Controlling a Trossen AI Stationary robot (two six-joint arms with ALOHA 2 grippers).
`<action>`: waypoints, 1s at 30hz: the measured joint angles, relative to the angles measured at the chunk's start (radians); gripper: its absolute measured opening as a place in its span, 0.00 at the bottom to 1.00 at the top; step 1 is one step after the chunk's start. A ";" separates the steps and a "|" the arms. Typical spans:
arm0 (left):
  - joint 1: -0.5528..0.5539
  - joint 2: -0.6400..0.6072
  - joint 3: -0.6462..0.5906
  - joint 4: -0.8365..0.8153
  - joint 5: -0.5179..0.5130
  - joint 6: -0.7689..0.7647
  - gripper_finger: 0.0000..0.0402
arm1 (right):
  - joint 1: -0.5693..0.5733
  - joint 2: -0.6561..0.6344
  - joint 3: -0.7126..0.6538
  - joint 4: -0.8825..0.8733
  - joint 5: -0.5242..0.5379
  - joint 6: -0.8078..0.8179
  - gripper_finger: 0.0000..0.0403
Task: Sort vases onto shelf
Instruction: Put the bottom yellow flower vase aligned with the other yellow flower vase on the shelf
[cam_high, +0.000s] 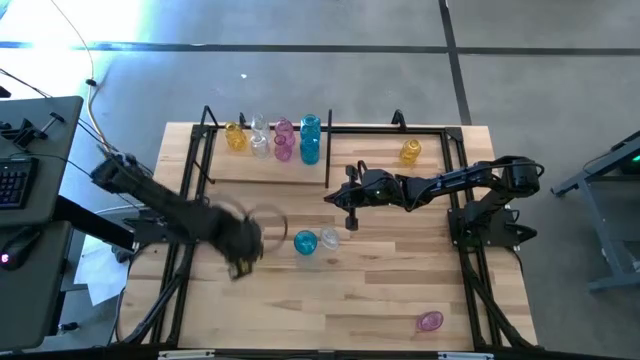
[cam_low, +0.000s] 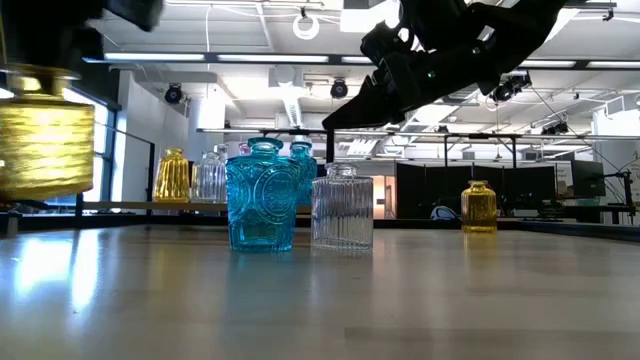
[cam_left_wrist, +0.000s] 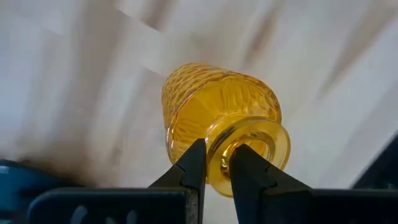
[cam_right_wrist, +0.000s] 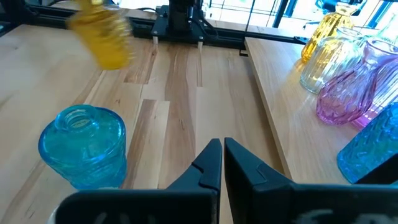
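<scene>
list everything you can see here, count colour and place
glass vases on the shelf boards: seven left of the divider rod, yellow, clear, pink, teal; one yellow right of it
teal glass vase: one, table middle
clear ribbed glass vase: one, beside the teal one
pink glass vase: one, lying near the front edge
yellow textured glass vase: one, held by its rim, off the table
left gripper: shut on that vase
right gripper: shut, empty, mid-table
</scene>
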 joint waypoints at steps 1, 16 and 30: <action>0.052 -0.022 0.000 -0.014 -0.008 0.031 0.09 | 0.000 0.000 0.000 0.000 0.000 0.000 0.00; 0.818 -0.149 0.002 -0.127 -0.028 0.528 0.09 | 0.000 0.000 0.000 0.004 0.000 -0.009 0.00; 1.218 -0.033 0.002 -0.044 -0.001 0.835 0.09 | 0.000 0.000 0.000 0.004 0.000 -0.022 0.00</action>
